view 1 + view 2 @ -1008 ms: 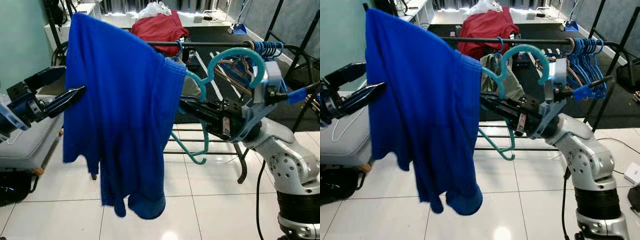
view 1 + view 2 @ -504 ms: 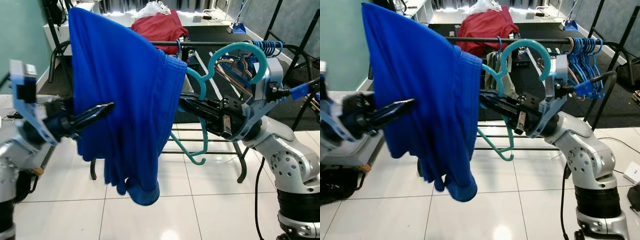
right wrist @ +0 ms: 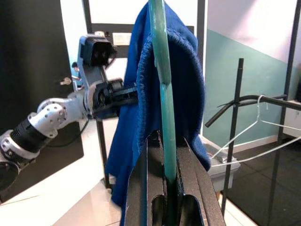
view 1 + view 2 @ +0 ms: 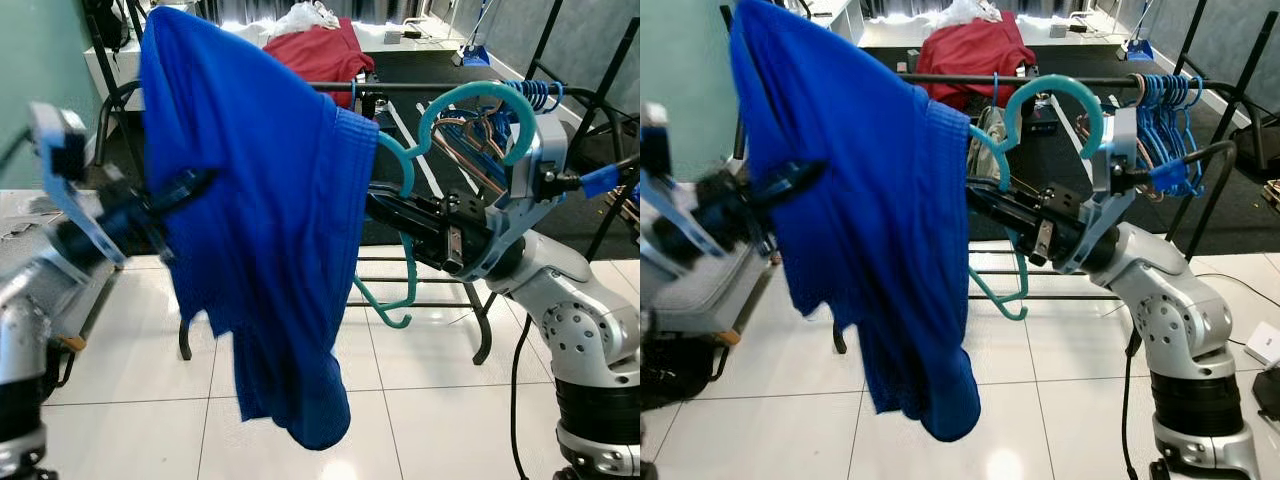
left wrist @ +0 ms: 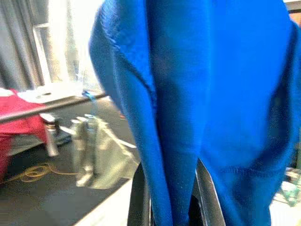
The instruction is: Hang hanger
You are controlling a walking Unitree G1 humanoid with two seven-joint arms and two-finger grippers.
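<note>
A teal hanger (image 4: 470, 92) carries a blue garment (image 4: 260, 220) that drapes down over its left end. My right gripper (image 4: 385, 208) is shut on the hanger's bar, seen between the fingers in the right wrist view as the teal hanger (image 3: 167, 141). The hanger's hook stands upright just in front of the black rail (image 4: 430, 88). My left gripper (image 4: 190, 187) is pressed into the garment's left side. In the left wrist view a fold of the blue garment (image 5: 171, 188) runs between its fingers (image 5: 138, 197).
Several blue hangers (image 4: 540, 95) hang at the rail's right end, and a red garment (image 4: 320, 50) lies beyond the rail. A grey cushioned seat (image 4: 50, 290) stands at the left. White tiled floor (image 4: 420, 400) lies below.
My left arm has moved right from beside the garment into its fabric. The garment has swung, its lower end now hanging further right. The right arm has hardly moved.
</note>
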